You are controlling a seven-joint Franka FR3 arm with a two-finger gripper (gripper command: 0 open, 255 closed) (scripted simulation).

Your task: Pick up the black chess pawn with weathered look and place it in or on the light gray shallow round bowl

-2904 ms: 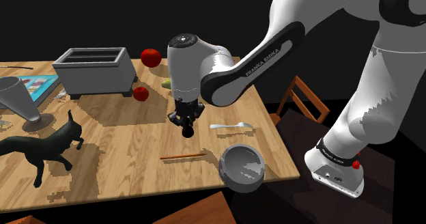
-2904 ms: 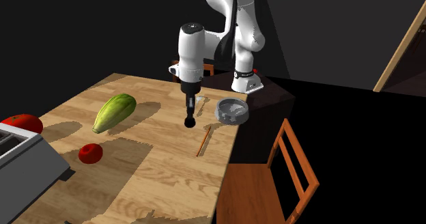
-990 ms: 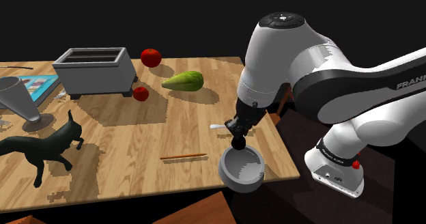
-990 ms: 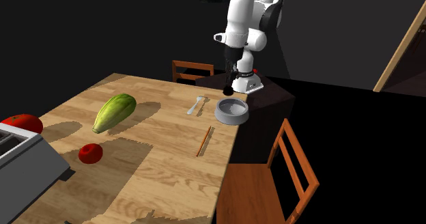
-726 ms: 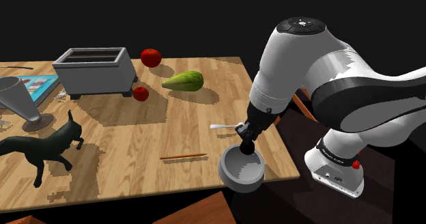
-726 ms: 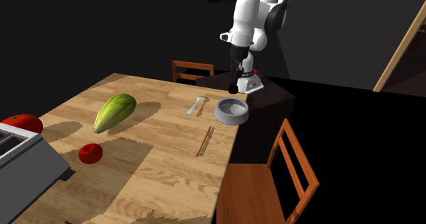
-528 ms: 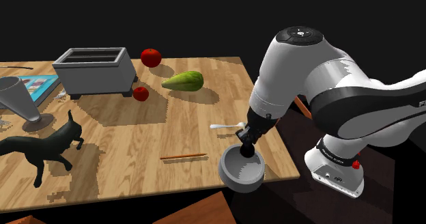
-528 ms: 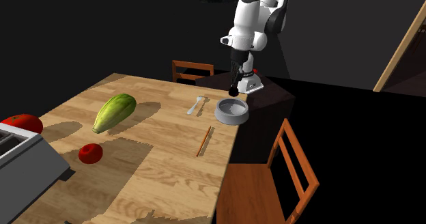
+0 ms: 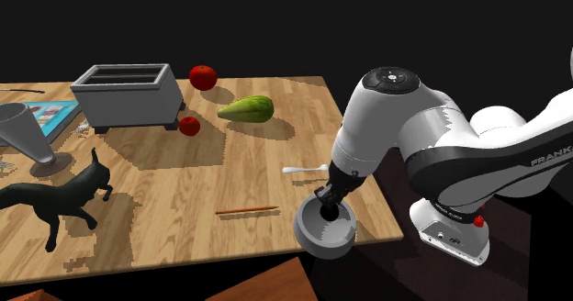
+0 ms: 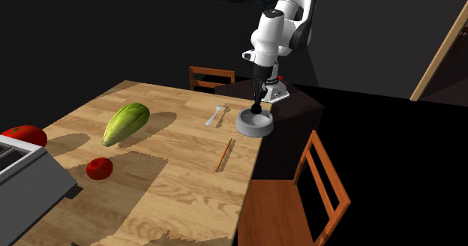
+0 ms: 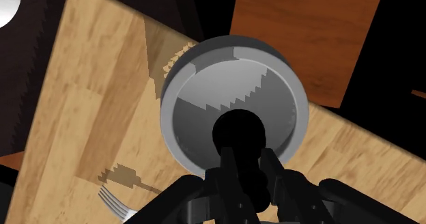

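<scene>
With our gripper (image 11: 240,165) pinching the black pawn (image 11: 238,130) over the middle of the grey bowl (image 11: 172,96), we should lower gently until its base seats, then part the fingers evenly, without tipping it.

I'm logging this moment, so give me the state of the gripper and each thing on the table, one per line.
Gripper: shut on the pawn.
Pawn: held, lowered into the bowl's mouth; contact with the bottom unclear.
Bowl: upright, near the table corner.
Fork: lying flat.
Stick: lying flat.
Toaster: upright.
Green fruit: on its side.
</scene>
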